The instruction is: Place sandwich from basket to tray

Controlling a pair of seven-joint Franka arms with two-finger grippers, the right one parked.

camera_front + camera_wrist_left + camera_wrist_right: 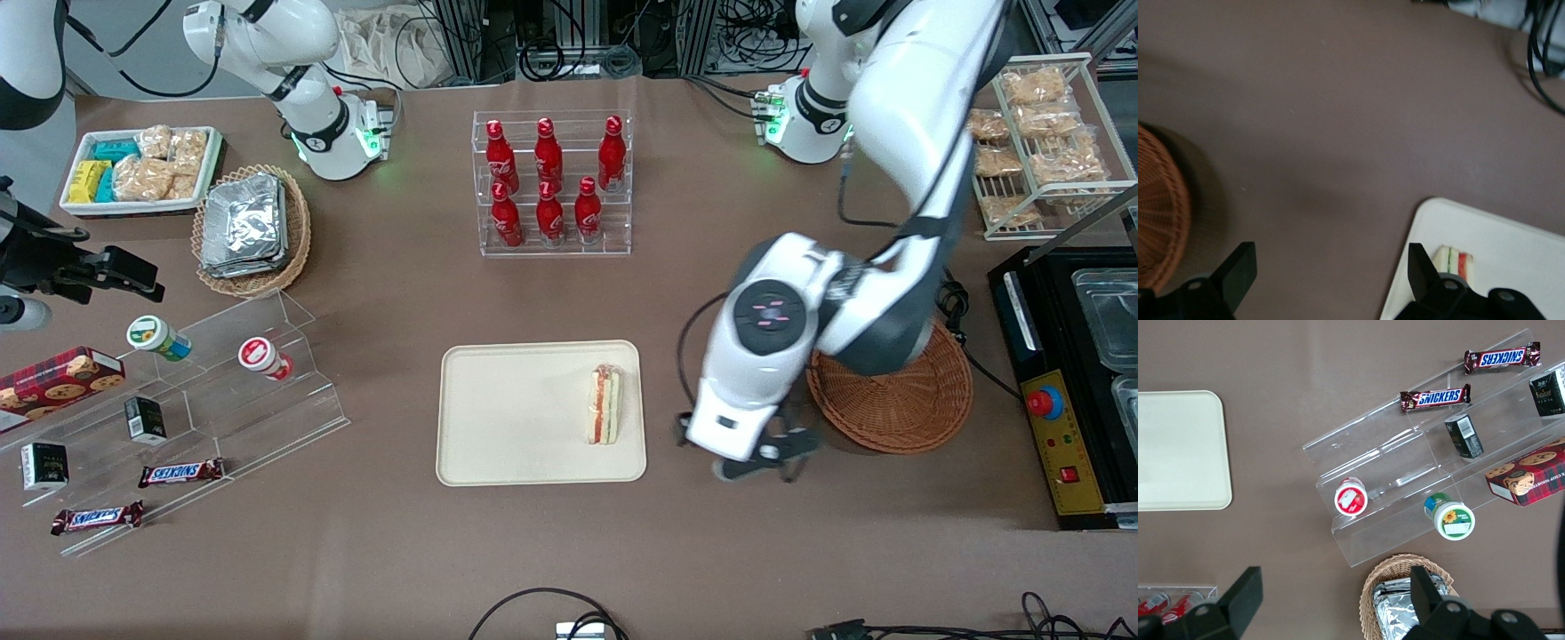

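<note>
You see the smooth cream tray (498,418), rectangular with rounded corners and a low rim, lying flat on the brown table (569,551). Toward the working arm's end sits the round, reddish-brown woven wicker basket (898,404). Your gripper (763,458) hangs between them over bare tabletop, jaws spread wide, gripping nothing. The layered white-bread sandwich (605,404) rests on the tray.

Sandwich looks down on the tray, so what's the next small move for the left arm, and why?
Probably lift the pincer up and clear. It is open and empty over bare table between the tray and the basket, and the sandwich already lies on the tray.
</note>
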